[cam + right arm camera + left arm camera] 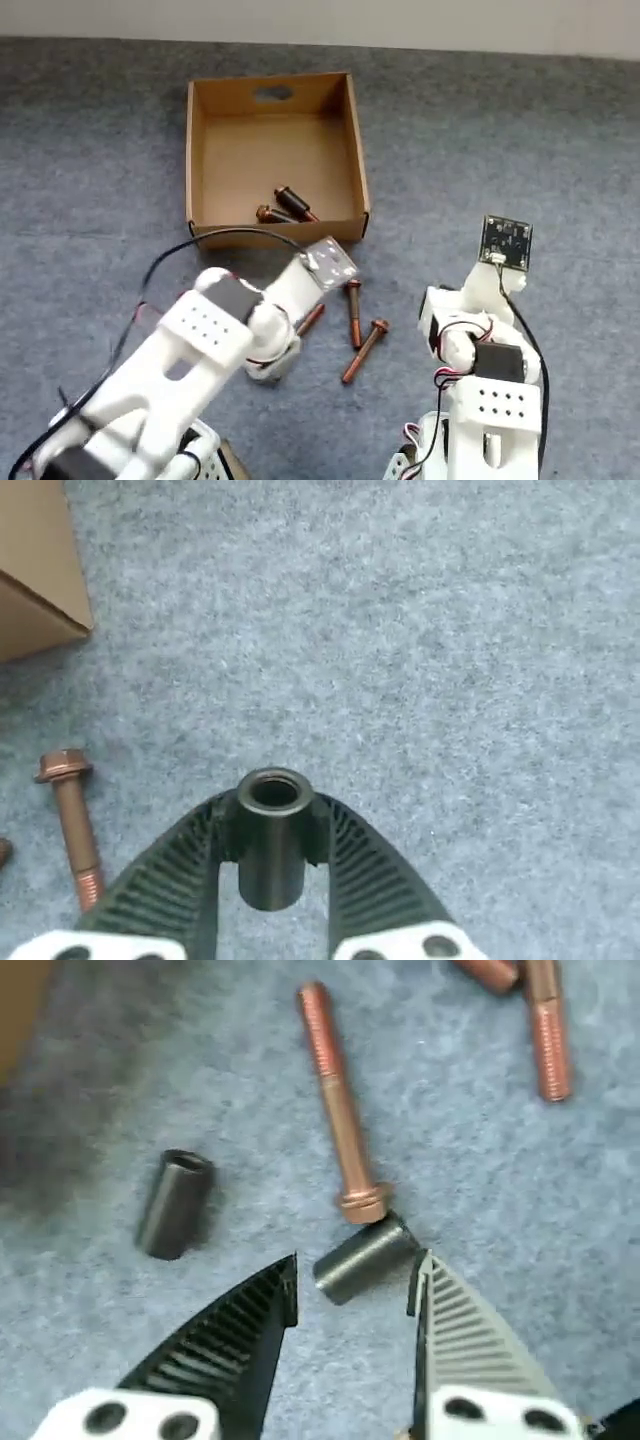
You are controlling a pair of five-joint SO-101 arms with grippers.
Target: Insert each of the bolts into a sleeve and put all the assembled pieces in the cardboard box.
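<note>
So, the left jaws are spread open, low over the bench (520, 1220). One dark sleeve (365, 1258) lies on its side right in the gap between the two tips, angled across it (can't tell if either tip is actually touching it). A copper bolt (338, 1110) lies just beyond, with its flanged head butted against the far end of that sleeve and its shank pointing away from the jaws. A spare sleeve (175, 1203) lies off to one side, well outside the gap, and two more bolts (548, 1035) sit farther out. The right jaws are clamped on a third sleeve (272, 835), held lengthwise between them with its open end up at the tips. From above, the left arm (200, 340) hangs over the loose bolts just in front of the cardboard box (355, 130), and the right arm (485, 340) is off to the side. Two assembled pieces (290, 205) already lie in the box near its front wall.
</note>
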